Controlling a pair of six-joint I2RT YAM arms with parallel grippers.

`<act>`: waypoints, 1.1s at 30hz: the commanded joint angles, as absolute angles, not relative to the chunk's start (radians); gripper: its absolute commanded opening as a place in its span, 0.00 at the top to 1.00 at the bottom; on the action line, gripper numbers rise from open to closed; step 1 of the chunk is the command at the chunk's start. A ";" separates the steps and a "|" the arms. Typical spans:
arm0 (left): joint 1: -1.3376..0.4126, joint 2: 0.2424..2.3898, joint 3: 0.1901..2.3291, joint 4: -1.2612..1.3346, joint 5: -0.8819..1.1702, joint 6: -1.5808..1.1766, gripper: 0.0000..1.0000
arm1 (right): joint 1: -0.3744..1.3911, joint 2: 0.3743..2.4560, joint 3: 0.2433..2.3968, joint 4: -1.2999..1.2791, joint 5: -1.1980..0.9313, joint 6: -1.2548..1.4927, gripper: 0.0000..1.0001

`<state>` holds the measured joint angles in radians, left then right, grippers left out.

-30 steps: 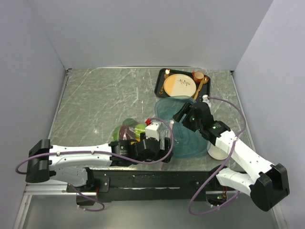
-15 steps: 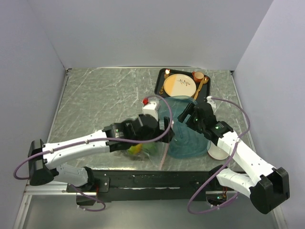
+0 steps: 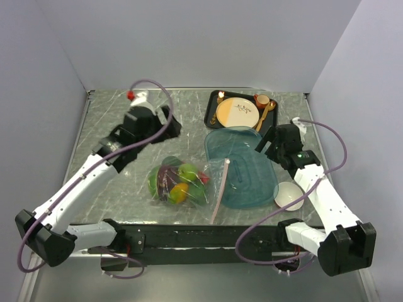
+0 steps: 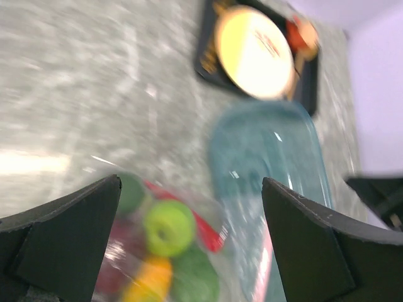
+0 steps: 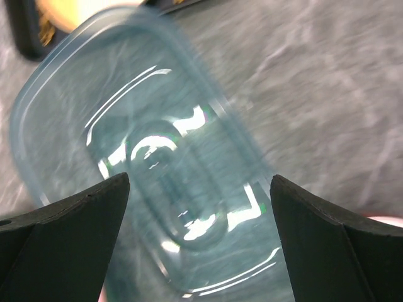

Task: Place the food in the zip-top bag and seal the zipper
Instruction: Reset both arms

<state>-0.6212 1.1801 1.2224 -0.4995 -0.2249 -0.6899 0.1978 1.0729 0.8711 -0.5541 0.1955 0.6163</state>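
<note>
Two empty, wide-spread pincers: left pincer point(image 4: 190, 182), right pincer point(image 5: 199, 179); food point(image 3: 176, 182) inside zip-top bag point(image 3: 214, 173) beside teal tray point(image 3: 252, 170).

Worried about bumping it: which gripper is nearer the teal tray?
Right. The right gripper hangs over the teal tray; the left gripper is well left of it, beyond the zip-top bag.

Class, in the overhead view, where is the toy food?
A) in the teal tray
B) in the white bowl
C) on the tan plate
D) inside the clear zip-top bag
D: the food shows through the clear zip-top bag, and the teal tray holds none.
</note>
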 commanded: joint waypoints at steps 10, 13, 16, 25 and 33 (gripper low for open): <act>-0.307 1.183 1.292 -0.529 -0.159 -0.630 0.01 | 0.061 1.092 0.925 -0.519 0.107 0.499 0.00; -0.301 1.177 1.319 -0.528 -0.201 -0.626 0.01 | 0.061 1.066 0.916 -0.497 0.107 0.477 0.00; -0.301 1.189 1.348 -0.546 -0.210 -0.612 0.01 | 0.061 1.002 0.888 -0.448 0.072 0.454 0.00; -0.295 1.200 1.318 -0.520 -0.304 -0.588 0.01 | 0.061 0.902 0.828 -0.365 0.003 0.440 0.00; -0.295 1.151 1.232 -0.448 -0.345 -0.558 0.00 | 0.060 0.943 0.833 -0.368 -0.045 0.431 0.00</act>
